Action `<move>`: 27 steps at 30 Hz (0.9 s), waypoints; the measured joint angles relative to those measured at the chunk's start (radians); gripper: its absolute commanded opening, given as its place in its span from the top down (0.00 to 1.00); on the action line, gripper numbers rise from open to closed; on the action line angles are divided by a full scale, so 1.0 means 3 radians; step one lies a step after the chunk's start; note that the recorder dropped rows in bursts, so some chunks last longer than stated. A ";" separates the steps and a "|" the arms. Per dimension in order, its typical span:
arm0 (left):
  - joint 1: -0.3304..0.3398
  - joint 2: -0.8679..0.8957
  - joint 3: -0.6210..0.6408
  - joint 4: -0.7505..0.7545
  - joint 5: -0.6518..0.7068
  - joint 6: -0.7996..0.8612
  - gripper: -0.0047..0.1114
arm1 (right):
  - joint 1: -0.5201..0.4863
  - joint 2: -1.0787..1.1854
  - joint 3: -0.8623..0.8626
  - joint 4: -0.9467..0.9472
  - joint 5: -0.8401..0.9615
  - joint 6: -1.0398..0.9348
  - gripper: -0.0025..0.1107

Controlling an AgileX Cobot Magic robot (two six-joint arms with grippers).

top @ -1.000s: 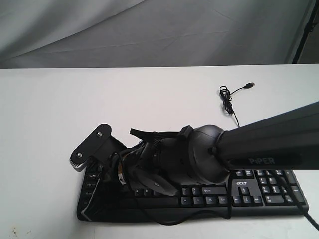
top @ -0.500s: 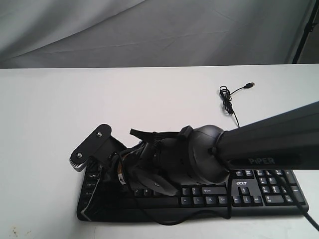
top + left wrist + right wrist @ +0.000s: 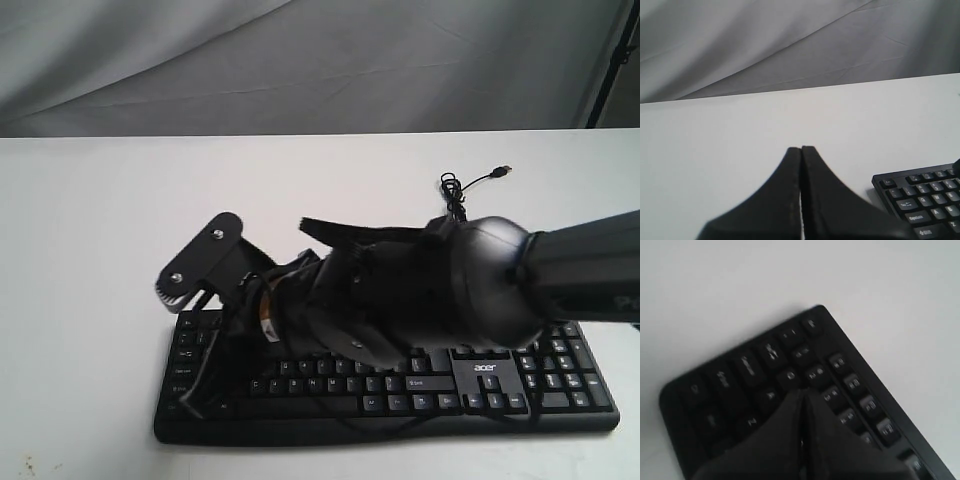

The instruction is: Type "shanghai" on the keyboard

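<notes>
The black keyboard (image 3: 560, 395) with white legends and an acer logo lies along the table's near edge. My right arm (image 3: 570, 275) reaches across it from the right. Its bulky wrist (image 3: 400, 290) hangs over the left half and hides the fingertips in the exterior view. In the right wrist view my right gripper (image 3: 802, 393) is shut and empty, its tip just above the keys at the keyboard's (image 3: 740, 370) left end; the picture is blurred. My left gripper (image 3: 801, 149) is shut and empty over bare table, with the keyboard's (image 3: 920, 200) corner off to one side.
The keyboard's thin black cable coils on the white table (image 3: 100, 220) behind it (image 3: 455, 190) and ends in a loose USB plug (image 3: 505, 170). A grey cloth backdrop (image 3: 300, 60) hangs behind the table. A dark stand leg (image 3: 612, 70) shows at the far right.
My right arm has swung back and to the right, and its wrist has lifted away from the keyboard's left end. More key rows now show. The keyboard has not shifted.
</notes>
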 measured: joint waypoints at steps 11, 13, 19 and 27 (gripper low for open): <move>0.0000 0.0000 0.0000 0.0000 0.0000 0.0000 0.96 | -0.0449 -0.0239 0.0673 0.0095 -0.0327 0.0000 0.98; 0.0000 0.0000 0.0000 0.0000 0.0000 0.0000 0.96 | -0.0487 -0.0239 0.0673 0.0102 -0.0327 0.0000 0.98; 0.0000 0.0000 0.0000 0.0000 0.0000 0.0000 0.96 | -0.0540 -0.0245 0.0791 0.0108 -0.0402 0.0000 0.98; 0.0000 0.0000 0.0000 0.0000 0.0000 0.0000 0.96 | -0.0599 -0.0247 0.0945 0.0121 -0.0630 0.0000 0.98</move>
